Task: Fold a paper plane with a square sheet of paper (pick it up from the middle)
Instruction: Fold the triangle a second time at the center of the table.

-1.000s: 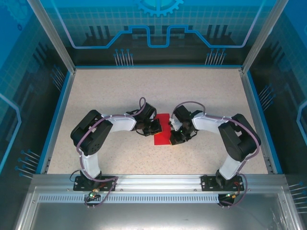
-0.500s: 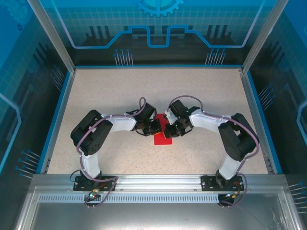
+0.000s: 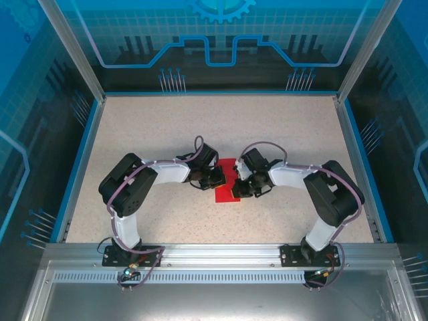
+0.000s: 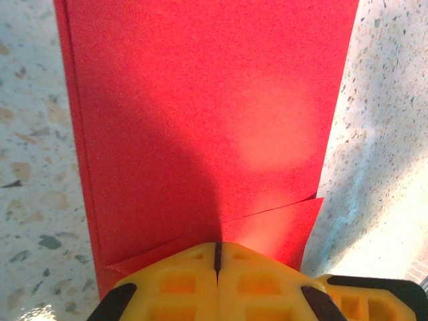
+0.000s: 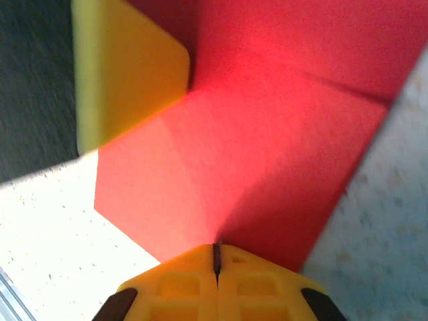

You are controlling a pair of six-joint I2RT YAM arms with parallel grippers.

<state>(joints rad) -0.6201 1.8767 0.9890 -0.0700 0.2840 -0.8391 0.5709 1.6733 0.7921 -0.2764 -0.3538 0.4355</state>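
Top external view has the red sheet of paper [image 3: 227, 184] lying flat mid-surface [image 3: 154, 134], folded narrow, between the two arms. The left gripper [image 4: 216, 257] and right gripper [image 5: 216, 253] are both clenched, tips pressing on the sheet and grasping nothing. The step looks like flattening a corner fold; the next move calls for sliding along the crease without shifting the sheet

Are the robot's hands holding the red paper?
No. Both the left gripper and right gripper are shut with nothing between the fingers; their tips just rest on the folded red paper.
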